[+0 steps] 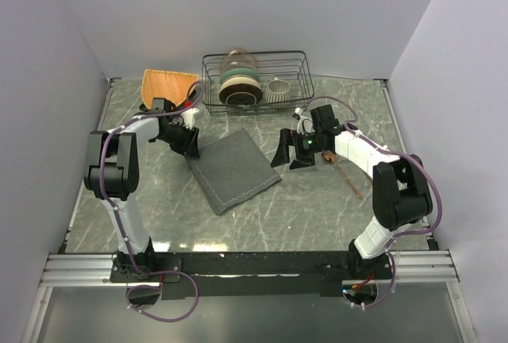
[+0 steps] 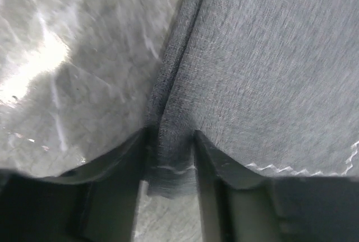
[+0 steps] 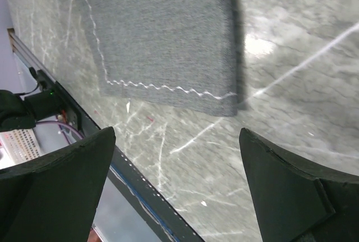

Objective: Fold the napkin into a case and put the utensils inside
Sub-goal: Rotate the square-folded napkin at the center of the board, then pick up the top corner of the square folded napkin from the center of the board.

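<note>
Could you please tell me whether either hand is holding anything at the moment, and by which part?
The left hand appears to pinch the napkin by its lifted edge near a stitched corner; the right hand is open, holding nothing.

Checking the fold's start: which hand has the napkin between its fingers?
The left hand: the napkin's edge sits between its fingers. The right hand hangs wide open beside it, holding nothing.
</note>
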### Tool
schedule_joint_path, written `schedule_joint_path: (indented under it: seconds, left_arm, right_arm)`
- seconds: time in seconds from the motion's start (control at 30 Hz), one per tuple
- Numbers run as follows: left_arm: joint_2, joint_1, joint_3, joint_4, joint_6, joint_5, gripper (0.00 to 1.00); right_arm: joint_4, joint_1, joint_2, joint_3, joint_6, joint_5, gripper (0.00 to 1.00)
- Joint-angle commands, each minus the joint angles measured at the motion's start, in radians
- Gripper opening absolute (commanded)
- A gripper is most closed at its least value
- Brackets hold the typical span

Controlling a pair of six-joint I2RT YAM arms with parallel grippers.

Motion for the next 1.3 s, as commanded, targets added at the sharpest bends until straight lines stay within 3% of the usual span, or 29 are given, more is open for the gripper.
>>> schedule_joint_path:
  seconds: [0.0, 0.1, 0.27, 0.33, 0.37, 0.47, 0.53, 0.63, 0.77, 1.03, 1.27]
  left_arm:
    - [-0.049, -0.013, -0.079, -0.062, 0.062, 0.003, 0.37]
    - [-0.135, -0.042, -0.170, -0.088, 0.051, 0.031, 0.22]
    - [-0.281, -0.101, -0.296, -0.076, -0.015, -0.015, 0.20]
    - [-0.309, -0.099, -0.281, -0.088, -0.043, -0.050, 0.25]
    - [-0.304, -0.099, -0.264, -0.113, -0.035, -0.067, 0.43]
    - [-0.321, -0.055, -0.205, -0.180, 0.046, -0.032, 0.61]
    - [-0.417, 0.016, -0.201, -0.164, 0.156, 0.066, 0.63]
    - [-0.551, -0.010, -0.230, -0.182, 0.392, 0.144, 0.63]
    - [-0.663, -0.200, -0.340, -0.119, 0.471, 0.120, 0.56]
    - [-0.763, -0.596, -0.603, 0.215, 0.460, 0.030, 0.49]
    - [-0.705, -0.772, -0.649, 0.343, 0.467, -0.069, 0.45]
  right_arm:
    - [-0.040, -0.030, -0.022, 0.039, -0.058, 0.009, 1.00]
    - [-0.046, -0.044, -0.028, 0.031, -0.070, 0.010, 1.00]
    - [-0.046, -0.049, -0.016, 0.034, -0.098, 0.015, 1.00]
    - [-0.048, -0.050, -0.005, 0.042, -0.113, 0.021, 1.00]
    - [-0.054, -0.050, 0.010, 0.054, -0.118, 0.024, 1.00]
    - [-0.068, -0.049, 0.041, 0.097, -0.136, 0.026, 1.00]
    - [-0.072, -0.049, 0.050, 0.119, -0.139, 0.021, 0.99]
    - [-0.048, -0.047, 0.053, 0.143, -0.119, 0.018, 0.90]
    - [0.006, -0.038, 0.080, 0.168, -0.079, 0.023, 0.73]
    - [0.089, 0.017, 0.128, 0.142, -0.033, 0.012, 0.38]
    - [0.162, 0.068, 0.170, 0.091, 0.007, 0.009, 0.28]
